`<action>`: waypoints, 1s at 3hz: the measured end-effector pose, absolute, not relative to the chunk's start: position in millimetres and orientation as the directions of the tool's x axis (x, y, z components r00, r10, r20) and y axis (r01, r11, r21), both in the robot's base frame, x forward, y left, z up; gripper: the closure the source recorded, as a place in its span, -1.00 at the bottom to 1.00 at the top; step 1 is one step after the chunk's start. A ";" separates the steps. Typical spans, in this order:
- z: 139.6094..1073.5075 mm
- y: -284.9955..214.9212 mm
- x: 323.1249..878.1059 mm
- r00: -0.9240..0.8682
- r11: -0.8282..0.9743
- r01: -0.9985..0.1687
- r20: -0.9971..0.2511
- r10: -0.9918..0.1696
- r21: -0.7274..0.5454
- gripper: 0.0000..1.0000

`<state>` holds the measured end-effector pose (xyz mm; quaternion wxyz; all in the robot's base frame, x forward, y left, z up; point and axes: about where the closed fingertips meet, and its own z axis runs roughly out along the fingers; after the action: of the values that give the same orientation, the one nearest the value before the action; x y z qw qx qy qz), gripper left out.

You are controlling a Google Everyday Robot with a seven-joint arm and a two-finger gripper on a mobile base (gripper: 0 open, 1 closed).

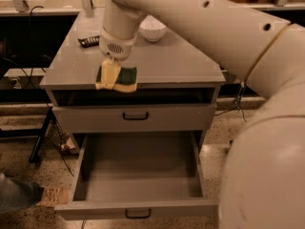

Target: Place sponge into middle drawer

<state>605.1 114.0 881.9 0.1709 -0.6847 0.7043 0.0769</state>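
My gripper (111, 73) hangs from the big white arm and is shut on the sponge (125, 76), dark green layer over pale yellow foam. It holds the sponge just above the front edge of the grey cabinet top (171, 66), left of centre. The middle drawer (138, 173) is pulled out wide open below and in front, with a plain grey floor and a small black handle (138, 213). Nothing lies in it. The sponge is well above the drawer and over its rear left part.
A white bowl (152, 30) and a black candy bar wrapper (89, 41) sit at the back of the cabinet top. A shut drawer (135, 117) lies under a dark recess (143, 96). A person's shoe (16, 194) is on the floor at lower left. My arm fills the right side.
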 end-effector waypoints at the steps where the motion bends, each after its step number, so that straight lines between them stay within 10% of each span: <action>1: 837.2 108.0 571.8 -0.107 0.127 -0.992 -0.395 -0.913 -0.024 1.00; 3: 764.5 112.8 535.6 -0.211 0.184 -0.978 -0.445 -0.871 0.103 1.00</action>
<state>535.6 112.8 764.5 0.1443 -0.6115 0.7557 0.1852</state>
